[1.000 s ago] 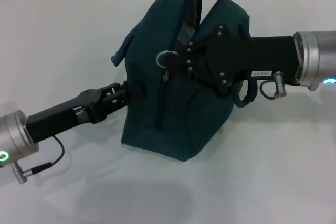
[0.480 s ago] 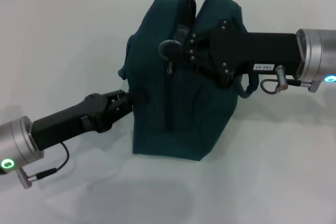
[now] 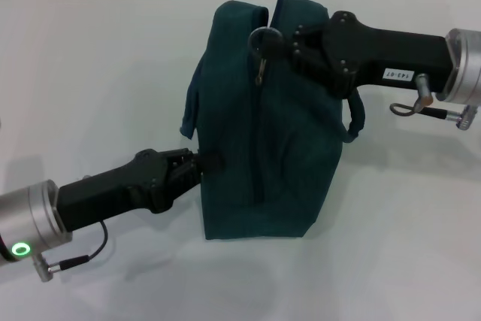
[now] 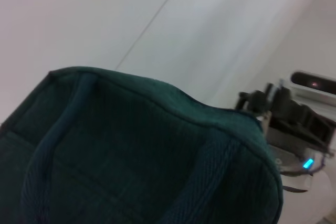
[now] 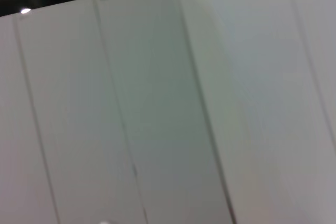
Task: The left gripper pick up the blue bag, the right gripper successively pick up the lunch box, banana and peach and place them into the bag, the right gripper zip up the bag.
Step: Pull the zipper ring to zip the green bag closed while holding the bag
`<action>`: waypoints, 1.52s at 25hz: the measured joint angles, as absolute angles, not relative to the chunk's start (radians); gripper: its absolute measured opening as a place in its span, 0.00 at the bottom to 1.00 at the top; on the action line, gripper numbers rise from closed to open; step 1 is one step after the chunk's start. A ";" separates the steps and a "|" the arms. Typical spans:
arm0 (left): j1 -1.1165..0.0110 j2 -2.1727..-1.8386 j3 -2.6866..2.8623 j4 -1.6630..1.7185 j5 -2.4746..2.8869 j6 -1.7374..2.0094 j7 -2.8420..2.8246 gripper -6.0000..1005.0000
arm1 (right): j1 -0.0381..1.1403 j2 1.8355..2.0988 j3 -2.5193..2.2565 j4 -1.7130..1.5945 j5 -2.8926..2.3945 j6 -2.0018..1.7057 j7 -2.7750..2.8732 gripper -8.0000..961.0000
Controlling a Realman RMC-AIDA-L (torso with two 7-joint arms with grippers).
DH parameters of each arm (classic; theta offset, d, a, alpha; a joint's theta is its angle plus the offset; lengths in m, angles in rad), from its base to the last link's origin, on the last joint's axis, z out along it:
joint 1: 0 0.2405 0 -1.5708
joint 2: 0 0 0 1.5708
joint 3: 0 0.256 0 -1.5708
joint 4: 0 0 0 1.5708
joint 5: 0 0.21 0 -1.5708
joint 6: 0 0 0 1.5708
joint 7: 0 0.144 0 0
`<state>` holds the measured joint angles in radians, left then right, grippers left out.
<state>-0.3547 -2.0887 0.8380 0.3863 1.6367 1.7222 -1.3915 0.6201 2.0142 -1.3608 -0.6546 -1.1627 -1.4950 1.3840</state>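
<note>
White tabletop (image 3: pixel 98 73) all around, and the blue bag (image 3: pixel 270 140) stands upright at centre, its zipper line running down the near face. Left gripper (image 3: pixel 201 165) is clamped on the bag's side, while the right gripper (image 3: pixel 279 41) pinches the metal ring zipper pull (image 3: pixel 263 37) at the bag's top.

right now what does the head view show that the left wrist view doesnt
Only the head view shows the left tool at the blue bag's side, the metal ring zipper pull by the top with the right tool on it, and the bag resting on the white table. Only the left wrist view gives a close look at the bag's handle strap. Both show the bag and the right arm.
</note>
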 joint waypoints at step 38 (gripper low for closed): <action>-0.328 -2.089 0.902 0.342 1.635 1.796 -1.286 0.07 | 0.632 2.016 -1.286 -0.552 -1.156 -1.314 1.490 0.02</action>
<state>-0.3276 -2.0885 0.9016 0.3420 1.6346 1.7961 -1.2864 0.6320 2.0156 -1.2859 -0.5516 -1.1562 -1.3144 1.4898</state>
